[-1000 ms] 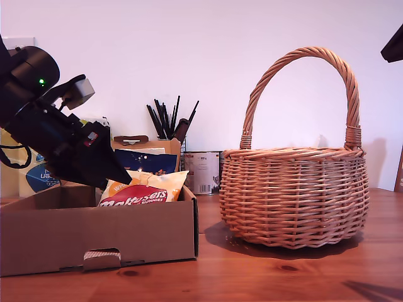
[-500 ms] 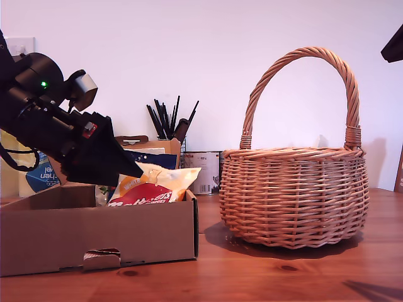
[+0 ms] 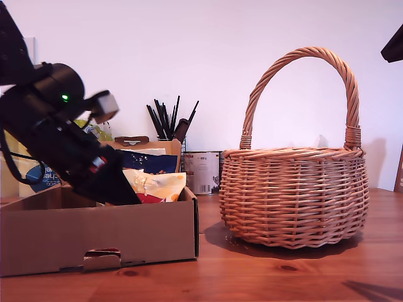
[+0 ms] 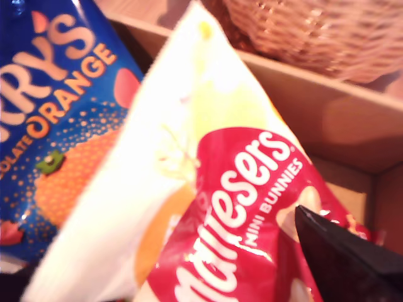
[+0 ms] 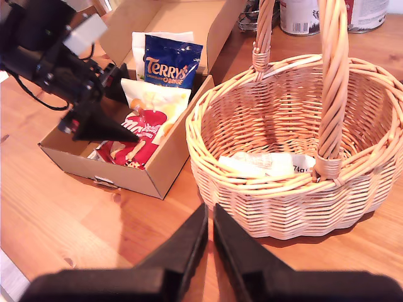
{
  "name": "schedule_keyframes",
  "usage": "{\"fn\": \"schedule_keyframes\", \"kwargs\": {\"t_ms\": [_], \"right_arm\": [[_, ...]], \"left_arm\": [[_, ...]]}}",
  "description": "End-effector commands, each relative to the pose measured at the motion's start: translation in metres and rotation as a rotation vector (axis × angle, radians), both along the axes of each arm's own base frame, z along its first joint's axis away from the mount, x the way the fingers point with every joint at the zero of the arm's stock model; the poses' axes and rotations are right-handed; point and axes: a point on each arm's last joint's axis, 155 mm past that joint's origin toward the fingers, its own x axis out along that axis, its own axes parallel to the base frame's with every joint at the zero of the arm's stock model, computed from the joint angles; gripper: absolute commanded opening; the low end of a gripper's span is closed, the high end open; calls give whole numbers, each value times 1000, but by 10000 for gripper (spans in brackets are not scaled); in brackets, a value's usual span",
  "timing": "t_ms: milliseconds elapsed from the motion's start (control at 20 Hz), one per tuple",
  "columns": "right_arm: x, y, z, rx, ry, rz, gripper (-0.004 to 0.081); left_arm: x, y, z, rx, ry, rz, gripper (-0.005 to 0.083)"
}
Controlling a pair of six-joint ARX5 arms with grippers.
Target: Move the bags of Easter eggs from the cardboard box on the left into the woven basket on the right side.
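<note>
1. Exterior view: my first gripper (image 3: 123,192) clamps the glossy white-orange Maltesers bag (image 3: 156,187) inside the cardboard box (image 3: 94,236).
2. My second gripper (image 5: 210,220), fingers pressed together, hangs before the woven basket (image 5: 296,157).

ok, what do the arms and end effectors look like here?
Both are matte black. My first end effector has long, pointed wedge-shaped fingers under a bulky rounded housing with a lit green LED, a small red-and-white label, a grey-white boxy camera module on top and black cables trailing behind. My second end effector shows two tapering black fingers, with no markings visible.
</note>
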Motion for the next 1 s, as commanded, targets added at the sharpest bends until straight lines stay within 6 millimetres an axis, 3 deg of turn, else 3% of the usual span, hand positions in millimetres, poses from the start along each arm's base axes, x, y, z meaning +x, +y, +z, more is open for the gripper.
{"fn": "schedule_keyframes", "kwargs": {"t_ms": [0, 100, 350, 450, 750, 950], "right_arm": [[0, 2, 6, 5, -15, 11, -13], [0, 2, 6, 5, -16, 11, -13], [0, 2, 6, 5, -16, 11, -13], [0, 2, 6, 5, -16, 11, -13], [0, 2, 6, 6, -16, 12, -13], [0, 2, 7, 6, -17, 12, -13]], "left_arm": [[4, 5, -13, 18, 2, 15, 725], [2, 3, -18, 9, 19, 6, 725], [-26, 3, -51, 18, 194, 0, 725], [-26, 7, -58, 41, 204, 10, 725], [-42, 21, -87, 224, 226, -7, 725], [-52, 28, -94, 294, 247, -10, 724]]}}
